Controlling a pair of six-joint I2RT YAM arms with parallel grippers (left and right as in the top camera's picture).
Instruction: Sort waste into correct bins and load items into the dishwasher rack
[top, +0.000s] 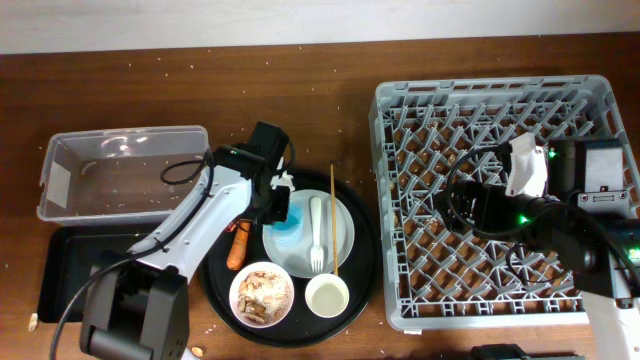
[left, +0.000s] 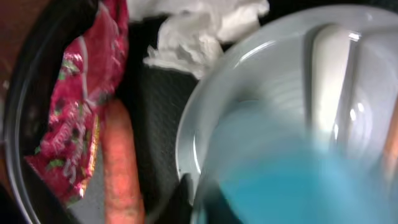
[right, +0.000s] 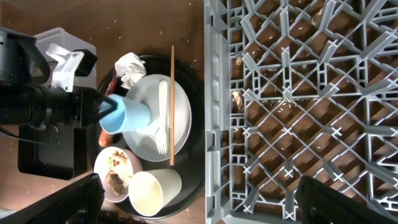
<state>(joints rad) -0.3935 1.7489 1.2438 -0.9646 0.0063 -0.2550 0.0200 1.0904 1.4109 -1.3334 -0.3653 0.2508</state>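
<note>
Pale blue plastic draws our eye first: the light blue cup (right: 132, 114) lies tipped on its side over the pale grey plate (right: 181, 121), its open mouth turned toward the left arm (top: 200, 220). The left jaws pinch it at the rim (in the left wrist view the cup is only a blue blur close to the lens). On the same plate we see the white fork (top: 316, 235), and a thin wooden stick (top: 333, 215) lies across the plate's right side. The plate sits on the large round black tray (top: 365, 270), together with the white bowl (top: 238, 292) holding the beige food scraps (top: 263, 293) and, just beside it, the small white cup (top: 327, 295). At the tray's left edge the orange carrot (left: 121, 168) lies alongside the red wrapper (left: 78, 106), with the crumpled white tissue (left: 199, 31) near the plate's rim. The clear tub (top: 60, 185) and the shallow black tray (top: 55, 280) stand to the left on the wooden counter (top: 150, 80). The right jaws hang spread wide above the grey dishwasher rack (top: 390, 120).
</note>
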